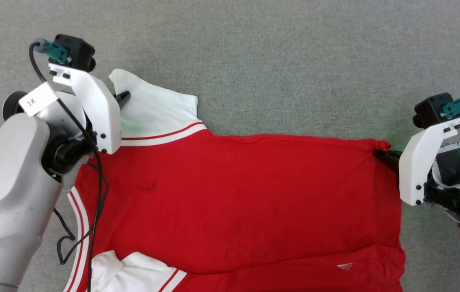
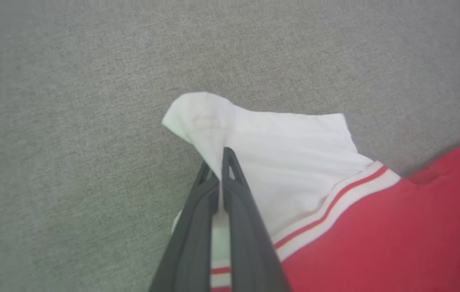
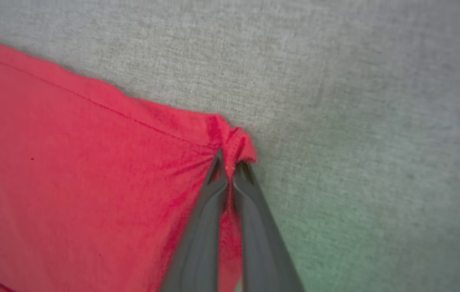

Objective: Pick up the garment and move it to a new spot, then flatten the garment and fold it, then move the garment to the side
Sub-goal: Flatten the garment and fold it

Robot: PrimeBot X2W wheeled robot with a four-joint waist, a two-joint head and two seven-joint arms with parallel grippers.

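Garment [image 1: 246,190], seemingly soft and limp, is pinched at its white sleeve [image 1: 152,109], upper left, by the left hand [image 1: 125,96] and at its red corner [image 1: 380,144], right, by the right hand [image 1: 378,154].

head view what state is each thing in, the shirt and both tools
red jersey shirt: lying mostly flat on the grey surface, near sleeve bunched
left tool: shut on the shirt's far white sleeve
right tool: shut on the shirt's red corner, cloth puckered there
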